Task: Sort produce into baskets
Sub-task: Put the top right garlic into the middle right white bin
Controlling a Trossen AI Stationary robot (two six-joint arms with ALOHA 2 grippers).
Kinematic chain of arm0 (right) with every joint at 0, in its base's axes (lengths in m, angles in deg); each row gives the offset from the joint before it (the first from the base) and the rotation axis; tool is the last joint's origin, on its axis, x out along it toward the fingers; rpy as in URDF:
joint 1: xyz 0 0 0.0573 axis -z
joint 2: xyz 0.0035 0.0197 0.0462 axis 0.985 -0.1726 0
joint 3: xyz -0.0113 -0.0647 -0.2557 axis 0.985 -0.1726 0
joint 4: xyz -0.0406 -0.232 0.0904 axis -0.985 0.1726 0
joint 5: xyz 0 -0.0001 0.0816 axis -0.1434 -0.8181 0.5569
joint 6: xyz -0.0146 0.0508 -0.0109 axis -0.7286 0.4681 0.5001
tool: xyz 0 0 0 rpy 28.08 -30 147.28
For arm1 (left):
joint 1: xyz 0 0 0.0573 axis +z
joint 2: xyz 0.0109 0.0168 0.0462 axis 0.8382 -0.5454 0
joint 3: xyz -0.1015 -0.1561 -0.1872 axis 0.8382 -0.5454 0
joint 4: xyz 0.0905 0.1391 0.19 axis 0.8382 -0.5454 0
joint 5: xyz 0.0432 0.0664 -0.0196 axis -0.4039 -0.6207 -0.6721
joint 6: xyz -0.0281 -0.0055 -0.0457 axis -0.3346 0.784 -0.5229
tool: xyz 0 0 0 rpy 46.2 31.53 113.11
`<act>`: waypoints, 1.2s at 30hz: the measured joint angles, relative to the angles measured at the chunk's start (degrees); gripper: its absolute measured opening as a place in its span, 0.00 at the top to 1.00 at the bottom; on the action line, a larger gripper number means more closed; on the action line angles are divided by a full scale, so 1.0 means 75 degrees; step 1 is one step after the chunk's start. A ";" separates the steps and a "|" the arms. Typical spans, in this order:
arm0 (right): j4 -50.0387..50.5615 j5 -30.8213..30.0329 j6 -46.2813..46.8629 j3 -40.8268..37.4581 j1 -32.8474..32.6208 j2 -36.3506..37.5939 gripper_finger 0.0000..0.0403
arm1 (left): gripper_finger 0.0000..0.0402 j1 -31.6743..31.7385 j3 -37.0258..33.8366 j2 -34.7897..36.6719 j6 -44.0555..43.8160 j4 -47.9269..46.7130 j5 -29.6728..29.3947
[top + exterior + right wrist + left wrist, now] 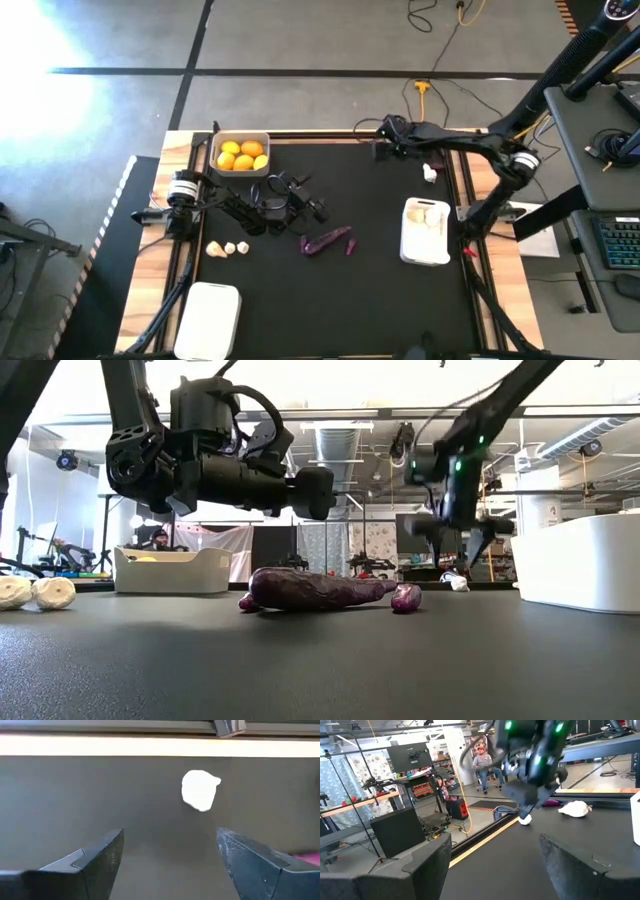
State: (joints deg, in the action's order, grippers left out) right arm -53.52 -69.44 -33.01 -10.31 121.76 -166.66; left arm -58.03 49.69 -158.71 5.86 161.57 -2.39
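Hovering with fingers spread, the right gripper (170, 855) faced a white bulb (200, 790), probably garlic; the left gripper (495, 865), at nine o'clock, hung released.

- A dark grey mat (100, 795) fills most of the frame, seen from above.
- A small white bulb (199, 790) lies on the mat, right of centre in the upper half, with a small nub at its upper right.
- Two dark fingers (100, 857) of the right gripper (170, 860) rise from the bottom edge, one at lower left and one at lower right, spread wide with bare mat between them.
- The bulb sits above that gap, apart from both fingers.
- A pale wooden strip (100, 745) runs across the top of the frame.
- A sliver of something purple (306, 857) shows at the right edge, partly hidden behind the right-hand finger.
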 joint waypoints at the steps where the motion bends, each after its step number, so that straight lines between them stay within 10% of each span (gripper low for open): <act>1: -0.0084 0.0004 -0.0002 -0.0002 0.0120 -0.0180 0.25 | 0.30 0.0000 0.0000 0.0000 -0.0001 -0.0010 0.0003; 36: 0.0222 -0.1010 -0.0810 0.0728 0.0496 -0.1339 0.86 | 0.30 -0.0029 0.0000 0.0035 0.0633 -0.0405 -0.0490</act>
State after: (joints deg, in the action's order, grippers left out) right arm -51.86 -77.02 -39.08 -4.85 125.48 -176.70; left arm -58.25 49.69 -158.44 10.61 158.53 -6.06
